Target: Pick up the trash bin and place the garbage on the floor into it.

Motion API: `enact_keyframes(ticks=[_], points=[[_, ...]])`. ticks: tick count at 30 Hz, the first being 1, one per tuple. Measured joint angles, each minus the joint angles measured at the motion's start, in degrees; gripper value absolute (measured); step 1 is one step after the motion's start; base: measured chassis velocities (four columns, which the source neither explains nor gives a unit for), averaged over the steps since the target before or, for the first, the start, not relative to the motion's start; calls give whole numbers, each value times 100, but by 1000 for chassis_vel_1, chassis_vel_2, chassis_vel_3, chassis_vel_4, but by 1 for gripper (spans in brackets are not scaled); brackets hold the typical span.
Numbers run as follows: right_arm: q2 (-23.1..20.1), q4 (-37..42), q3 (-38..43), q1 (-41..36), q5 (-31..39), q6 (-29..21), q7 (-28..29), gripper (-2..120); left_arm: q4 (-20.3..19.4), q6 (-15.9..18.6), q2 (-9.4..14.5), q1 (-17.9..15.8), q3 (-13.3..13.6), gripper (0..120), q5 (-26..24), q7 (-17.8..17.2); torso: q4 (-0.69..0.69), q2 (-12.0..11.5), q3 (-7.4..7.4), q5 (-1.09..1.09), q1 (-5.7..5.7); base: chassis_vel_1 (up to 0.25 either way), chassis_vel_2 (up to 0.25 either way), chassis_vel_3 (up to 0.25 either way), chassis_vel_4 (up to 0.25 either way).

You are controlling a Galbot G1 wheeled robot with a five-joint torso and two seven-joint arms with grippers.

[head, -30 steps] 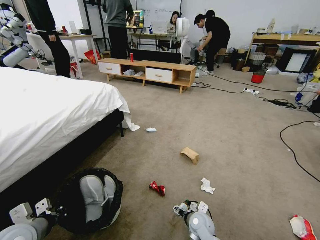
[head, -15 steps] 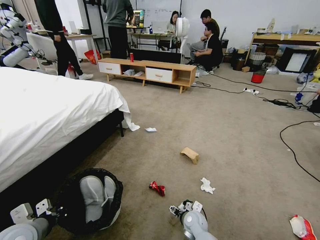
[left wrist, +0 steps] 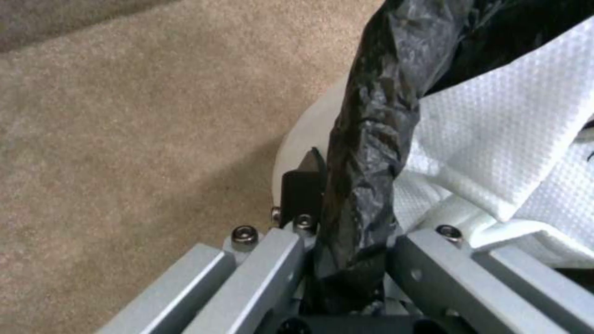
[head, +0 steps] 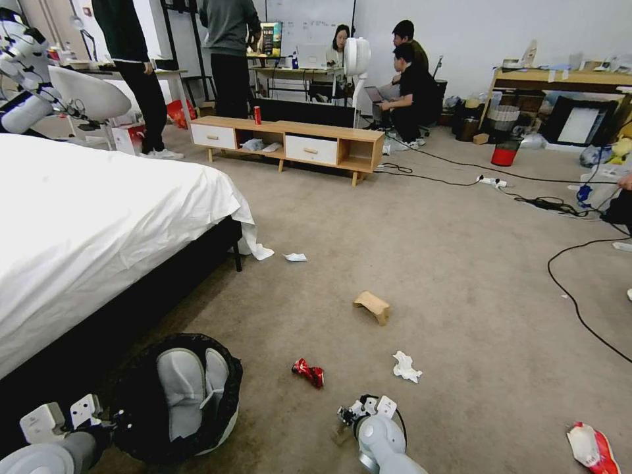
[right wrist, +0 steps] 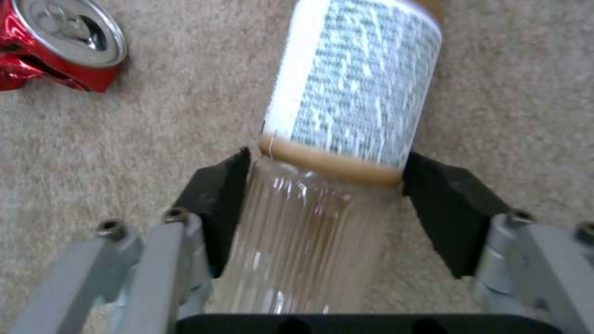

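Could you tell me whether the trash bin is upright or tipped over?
Upright: the trash bin has its mouth facing up, white cloth inside, left gripper clamping its bagged rim.

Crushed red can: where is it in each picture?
Head view: the crushed can lies on the carpet, between the bin and the right gripper.
Right wrist view: the can sits in a corner, beside the bottle.
Left wrist view: the bin rim and carpet.
Shared landmark: the carpet.

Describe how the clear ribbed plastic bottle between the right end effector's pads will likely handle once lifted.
The clear ribbed plastic bottle looks empty, so probably light. Its thin ribbed wall may buckle under the right end effector. Being round and smooth, it could slip or roll on the beige carpet if released.
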Motion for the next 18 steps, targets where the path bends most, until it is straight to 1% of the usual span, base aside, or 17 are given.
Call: enact_keyframes(ticks=[1,2,3,4,6,7,8,9,10,12,15,16,18], points=[[-10,16,-8,-15,-3,0,2,57,0,0,-4,0,1,0,0,0,0,0,0,1,0,0,0,0,0],[-10,16,-8,-15,-3,0,2,57,0,0,-4,0,1,0,0,0,0,0,0,1,0,0,0,0,0],[-23,36,-14,-39,-10,1,2,51,0,0,-6,-1,7,0,6,0,0,-1,0,1,0,0,0,0,0],[-23,36,-14,-39,-10,1,2,51,0,0,-6,-1,7,0,6,0,0,-1,0,1,0,0,0,0,0],[-58,86,-27,-78,-14,2,5,43,5,0,-6,-7,25,0,10,1,3,-3,1,6,0,0,0,0,0],[-58,86,-27,-78,-14,2,5,43,5,0,-6,-7,25,0,10,1,3,-3,1,6,0,0,0,0,0],[-80,115,-37,-96,-14,2,5,39,11,0,-3,-14,36,0,12,1,5,-4,2,7,1,0,0,0,0],[-113,161,-54,-126,-14,-4,8,36,17,0,6,-22,53,0,12,0,6,-5,2,10,2,0,0,0,0],[-113,161,-54,-126,-14,-4,8,36,17,0,6,-22,53,0,12,0,6,-5,2,10,2,0,0,0,0],[-164,274,-80,-193,-12,-23,9,30,20,0,9,-36,88,0,8,-12,7,-6,2,11,2,0,0,0,0],[-198,364,-92,-243,-12,-29,20,29,20,0,11,-38,104,0,-1,-16,8,-6,2,13,2,0,0,0,0],[-241,472,-105,-297,-8,-47,38,28,20,0,12,-37,113,0,-11,-17,9,-6,3,14,3,0,0,0,0],[-544,1226,-107,-511,-80,-71,110,28,-69,0,20,-41,178,0,-129,-59,3,-6,3,7,3,0,0,0,0]])
